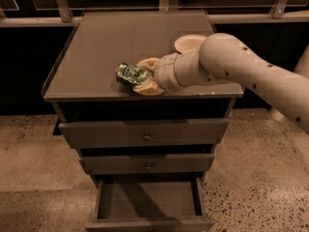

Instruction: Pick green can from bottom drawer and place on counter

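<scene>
The green can [126, 74], dented and shiny, is over the front middle of the counter [96, 47]; I cannot tell whether it touches the grey top. My gripper [138, 75] reaches in from the right, and its cream fingers [147, 86] are opening around the can's right end. The bottom drawer [147, 199] stands pulled open below, and nothing shows inside it.
A cream bowl [189, 43] sits on the counter behind my wrist. Two upper drawers with small brass knobs [146, 136] are closed. A railing and dark panels run behind the cabinet. Speckled floor lies on both sides.
</scene>
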Motion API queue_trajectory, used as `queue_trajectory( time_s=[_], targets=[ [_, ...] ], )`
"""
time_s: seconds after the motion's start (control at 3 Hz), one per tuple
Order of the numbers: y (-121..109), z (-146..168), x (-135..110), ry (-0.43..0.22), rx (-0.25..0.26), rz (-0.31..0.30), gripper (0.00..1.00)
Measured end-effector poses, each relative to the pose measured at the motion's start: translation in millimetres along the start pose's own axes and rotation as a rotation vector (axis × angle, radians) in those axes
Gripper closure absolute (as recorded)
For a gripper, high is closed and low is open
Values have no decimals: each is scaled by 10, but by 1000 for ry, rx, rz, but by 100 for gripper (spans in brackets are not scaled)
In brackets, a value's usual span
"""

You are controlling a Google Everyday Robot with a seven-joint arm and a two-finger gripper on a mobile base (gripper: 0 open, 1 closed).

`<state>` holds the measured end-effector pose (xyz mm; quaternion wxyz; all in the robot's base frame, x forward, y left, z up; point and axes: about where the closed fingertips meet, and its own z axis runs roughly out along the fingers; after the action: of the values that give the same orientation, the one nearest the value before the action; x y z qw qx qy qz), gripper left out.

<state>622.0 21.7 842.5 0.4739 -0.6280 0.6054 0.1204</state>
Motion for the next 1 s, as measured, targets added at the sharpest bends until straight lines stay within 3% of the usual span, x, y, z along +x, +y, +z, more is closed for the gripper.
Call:
queue_trajectory(
  time_s=[0.67,1.0],
  targets=[
    [0,0,0,0,0,0,13],
    [1,1,-1,0,0,0,0]
  ],
)
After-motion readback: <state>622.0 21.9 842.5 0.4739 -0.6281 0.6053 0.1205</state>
